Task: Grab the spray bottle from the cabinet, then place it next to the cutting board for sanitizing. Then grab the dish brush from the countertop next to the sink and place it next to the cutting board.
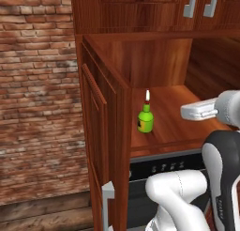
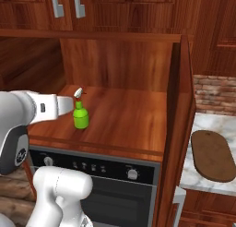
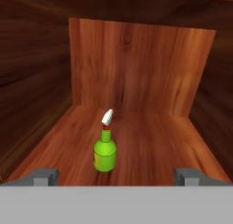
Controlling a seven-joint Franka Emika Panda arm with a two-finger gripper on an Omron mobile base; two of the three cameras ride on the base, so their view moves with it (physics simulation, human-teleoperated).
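Our end effector [image 3: 116, 176] is released, its two finger tips [image 3: 44, 176] standing wide apart at the bottom of the hand view with nothing between them. We hold it level at the front edge of the cabinet [image 1: 105, 108] opening, pointing straight in along the wooden shelf [image 2: 124, 120].

Just ahead of it we see the spray bottle [image 3: 105, 150] standing upright on that shelf, lime green with a dark neck and a white trigger nozzle tipped in red. It sits near the front of the shelf, slightly left of centre between the finger tips in the hand view but apart from them, well clear of the cabinet's side and back walls.

Below the shelf we see a black oven panel [image 2: 99, 168] with knobs.

Off to the right, on the marble tabletop [image 2: 207, 129] beyond the cabinet wall, the cutting board [image 2: 213, 154] lies flat.
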